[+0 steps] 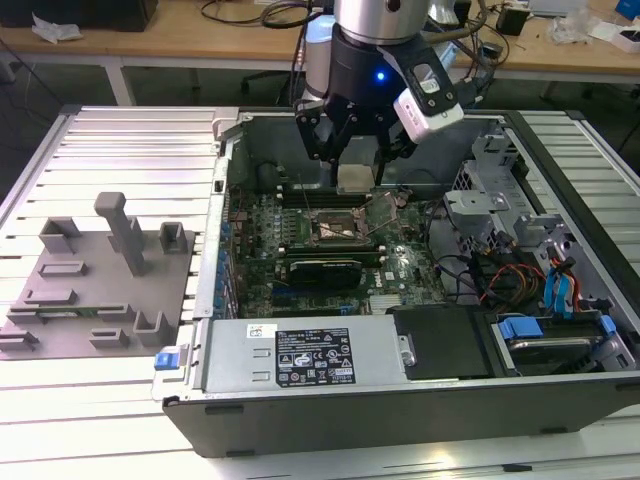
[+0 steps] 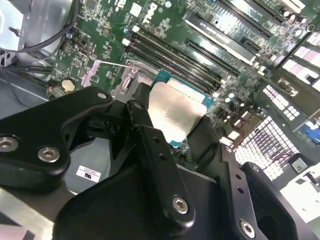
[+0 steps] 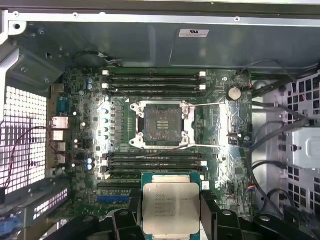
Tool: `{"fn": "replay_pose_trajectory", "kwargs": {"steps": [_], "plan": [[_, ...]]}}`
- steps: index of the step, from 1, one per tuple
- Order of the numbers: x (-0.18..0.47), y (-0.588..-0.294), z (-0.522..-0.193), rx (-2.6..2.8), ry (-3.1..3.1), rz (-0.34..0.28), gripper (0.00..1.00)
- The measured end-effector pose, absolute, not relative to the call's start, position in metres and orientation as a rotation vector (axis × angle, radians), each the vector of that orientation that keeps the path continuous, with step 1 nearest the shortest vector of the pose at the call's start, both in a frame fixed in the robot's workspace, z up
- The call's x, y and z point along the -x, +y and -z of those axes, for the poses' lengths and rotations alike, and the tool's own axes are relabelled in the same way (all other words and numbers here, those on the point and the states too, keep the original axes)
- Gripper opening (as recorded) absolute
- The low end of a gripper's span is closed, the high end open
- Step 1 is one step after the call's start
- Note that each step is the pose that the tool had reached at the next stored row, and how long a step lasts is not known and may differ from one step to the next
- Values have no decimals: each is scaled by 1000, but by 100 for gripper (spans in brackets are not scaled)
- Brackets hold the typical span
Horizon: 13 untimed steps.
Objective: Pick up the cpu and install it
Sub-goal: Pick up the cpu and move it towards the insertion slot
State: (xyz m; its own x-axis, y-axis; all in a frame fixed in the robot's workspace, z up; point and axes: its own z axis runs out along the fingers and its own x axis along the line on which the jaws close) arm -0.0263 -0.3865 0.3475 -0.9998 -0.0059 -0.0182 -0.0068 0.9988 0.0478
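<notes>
Pinching the cpu (image 3: pixel 171 207) by two opposite edges, with black fingers (image 2: pixel 150 145) pressed onto its thin blue-green rim from either side and the silvery plate left bare between them. Carried flat in the gripper (image 1: pixel 357 168), plate turned toward the wrist cameras, underside facing the board. Sits square in the hold, with no visible tilt in the first wrist view.

Probably light and rigid, a small metal-capped slab with no give. Probably slick on the plate, hence better taken at the rim, as here, than across the flat. Likely delicate underneath, on the contact face; best kept off anything hard and free of sideways scraping. Needs only a modest squeeze, judging by its build.

Hanging above the motherboard (image 3: pixel 220 150), clear of it and touching nothing but the fingers. Below and somewhat to the near side in the exterior view, the open socket (image 3: pixel 162 122), lying empty with its latch frame (image 1: pixel 385 208) swung open toward the exterior view's right. Flanked on the far and near sides by dark memory slots (image 3: pixel 155 77). All inside the opened case (image 1: pixel 420 400), with grey fixture blocks (image 1: pixel 100 270) well apart on the exterior view's left.
</notes>
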Motion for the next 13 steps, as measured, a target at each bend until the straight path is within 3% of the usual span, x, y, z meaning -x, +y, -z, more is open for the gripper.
{"fn": "replay_pose_trajectory", "kwargs": {"steps": [13], "plan": [[20,-371,-326,26,3123,-100,55]]}}
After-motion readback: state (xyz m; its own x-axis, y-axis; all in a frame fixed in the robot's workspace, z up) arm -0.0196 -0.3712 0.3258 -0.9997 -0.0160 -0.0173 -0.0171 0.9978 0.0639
